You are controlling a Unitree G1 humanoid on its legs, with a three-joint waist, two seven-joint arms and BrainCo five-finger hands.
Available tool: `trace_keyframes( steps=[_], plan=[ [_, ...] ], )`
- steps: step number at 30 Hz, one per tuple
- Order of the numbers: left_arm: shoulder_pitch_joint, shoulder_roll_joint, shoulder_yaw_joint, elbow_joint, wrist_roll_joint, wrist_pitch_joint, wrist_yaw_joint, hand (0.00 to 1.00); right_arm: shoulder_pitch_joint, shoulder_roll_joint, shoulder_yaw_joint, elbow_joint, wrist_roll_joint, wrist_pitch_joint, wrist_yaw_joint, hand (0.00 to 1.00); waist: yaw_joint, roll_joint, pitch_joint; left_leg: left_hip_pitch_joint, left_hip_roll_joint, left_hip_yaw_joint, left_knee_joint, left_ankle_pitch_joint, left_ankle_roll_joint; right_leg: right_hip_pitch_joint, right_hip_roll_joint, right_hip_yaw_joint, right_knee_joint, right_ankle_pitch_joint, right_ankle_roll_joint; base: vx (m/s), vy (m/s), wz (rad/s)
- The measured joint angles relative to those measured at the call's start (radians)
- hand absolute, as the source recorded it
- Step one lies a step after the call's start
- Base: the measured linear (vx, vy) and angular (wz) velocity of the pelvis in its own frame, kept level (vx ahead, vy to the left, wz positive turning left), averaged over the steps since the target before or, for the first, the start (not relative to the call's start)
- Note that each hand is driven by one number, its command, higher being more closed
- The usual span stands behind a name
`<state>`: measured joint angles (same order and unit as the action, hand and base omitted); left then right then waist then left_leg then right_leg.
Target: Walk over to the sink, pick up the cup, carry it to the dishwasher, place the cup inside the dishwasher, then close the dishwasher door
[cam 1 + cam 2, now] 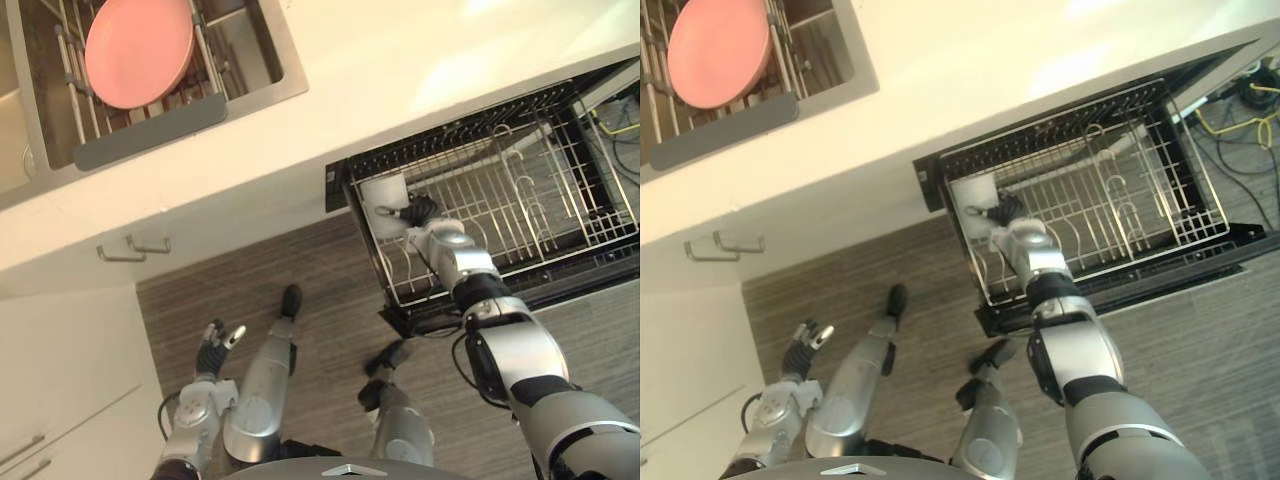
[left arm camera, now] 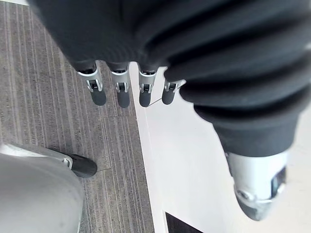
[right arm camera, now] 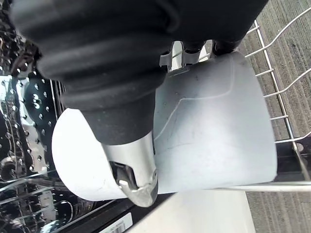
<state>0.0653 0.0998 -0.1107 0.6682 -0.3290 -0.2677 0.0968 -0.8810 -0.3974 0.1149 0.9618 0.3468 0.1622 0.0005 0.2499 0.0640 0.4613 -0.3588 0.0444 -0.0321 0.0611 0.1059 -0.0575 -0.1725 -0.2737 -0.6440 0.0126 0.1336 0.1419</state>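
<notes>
A white cup point(image 1: 383, 192) sits at the far left corner of the dishwasher's pulled-out wire rack point(image 1: 520, 190). My right hand point(image 1: 420, 212) is opening around it. In the right wrist view the thumb point(image 3: 136, 179) lies across the cup's point(image 3: 214, 131) wall near the rim, and the fingers curl over its far side. The cup's lower edge rests against the rack wires. My left hand point(image 1: 215, 345) hangs low beside me over the wood floor, its fingers point(image 2: 121, 92) straight and holding nothing.
The open dishwasher door point(image 1: 600, 280) juts out under the rack over the floor. A pale counter point(image 1: 400, 90) runs above it. At the upper left is the sink point(image 1: 270, 70) with a pink plate point(image 1: 140, 50) on a drying rack. Cabinet handles point(image 1: 135, 248) stand below.
</notes>
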Motion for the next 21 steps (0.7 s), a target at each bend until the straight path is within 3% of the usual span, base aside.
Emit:
trace_keyframes(
  steps=[6,16,21],
  plan=[
    [-0.013,-0.001,-0.002,0.000,-0.002,0.026,-0.003,0.00,-0.028,-0.003,0.002,0.051,-0.040,0.032,0.016,0.00,0.015,0.004,0.005,-0.005,0.000,-0.016,-0.012,0.014,-0.001,-0.002,0.003,-0.013,0.001,0.000,-0.001,-0.04,-0.013,0.07],
    [-0.015,0.000,0.025,0.011,-0.001,0.035,-0.016,0.00,-0.042,0.000,0.003,0.063,-0.089,0.031,0.020,0.00,0.019,-0.001,0.008,0.021,0.013,0.002,-0.018,0.019,-0.003,0.013,0.012,-0.001,0.004,-0.001,-0.009,-0.04,-0.013,-0.04],
    [-0.012,0.019,0.056,0.010,0.001,0.043,-0.005,0.00,0.062,0.000,-0.004,-0.225,-0.097,0.016,0.001,0.00,-0.004,-0.037,0.028,0.069,0.036,0.030,-0.042,0.022,-0.012,0.032,0.029,0.026,0.002,-0.004,-0.015,-0.03,-0.041,-0.16]
  ],
)
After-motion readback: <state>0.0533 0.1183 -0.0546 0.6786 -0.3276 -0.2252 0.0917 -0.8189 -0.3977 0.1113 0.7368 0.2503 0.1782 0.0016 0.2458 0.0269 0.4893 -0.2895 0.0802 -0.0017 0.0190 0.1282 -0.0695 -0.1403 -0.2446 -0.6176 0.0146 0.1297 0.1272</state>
